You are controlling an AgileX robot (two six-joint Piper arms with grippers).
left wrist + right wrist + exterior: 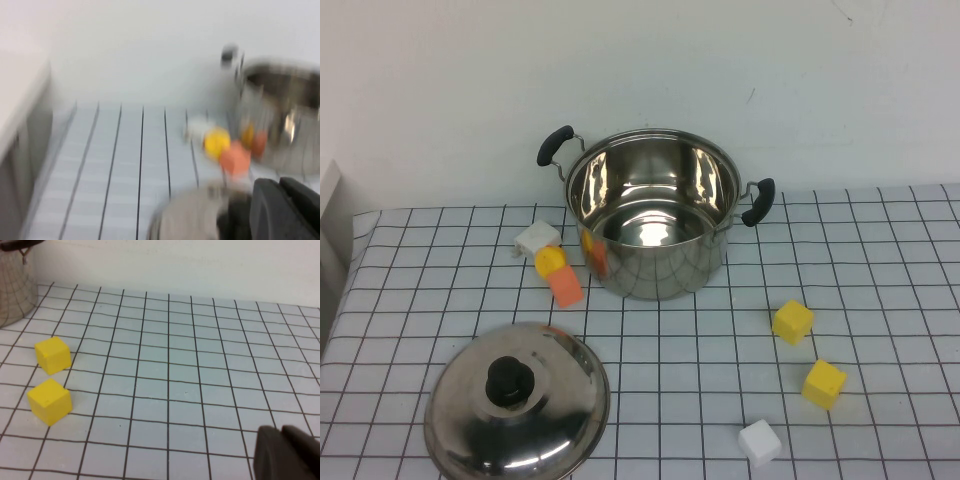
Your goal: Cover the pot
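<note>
A: Pot [653, 212] position?

B: Upright at the far middle of the counter [880, 300], open and uncovered, inside bare and shiny. Two black side handles, one toward the back left, one on the right. In the left wrist view it sits beyond the left jaws [287, 210], off to one side, blurred.

A: Lid [517, 402]?

B: Flat on the counter at the near left, dome up, black knob [510, 380] on top, well apart from the pot. In the left wrist view its steel edge lies just beside the left jaws, which hang well up and short of it.

A: Left jaws themselves?

B: Only a dark corner of them shows, and that smeared. They are shut together. Nothing seen clamped.

A: Right jaws [287, 455]?

B: Same story: one dark edge low in the right wrist view, above bare gridded cloth. They are shut. Two yellow cubes [50, 399] lie ahead of them and to one side, near each other but not touching; the pot's wall shows farther off beyond those.

A: Small stuff by the pot?

B: White block [537, 238], yellow piece [550, 261], orange block [564, 287], clustered just beside the pot's left wall. One white cube [759, 441] sits near the front, close to the two yellow ones.

A: Arms in the high view?

B: Neither shows there.
</note>
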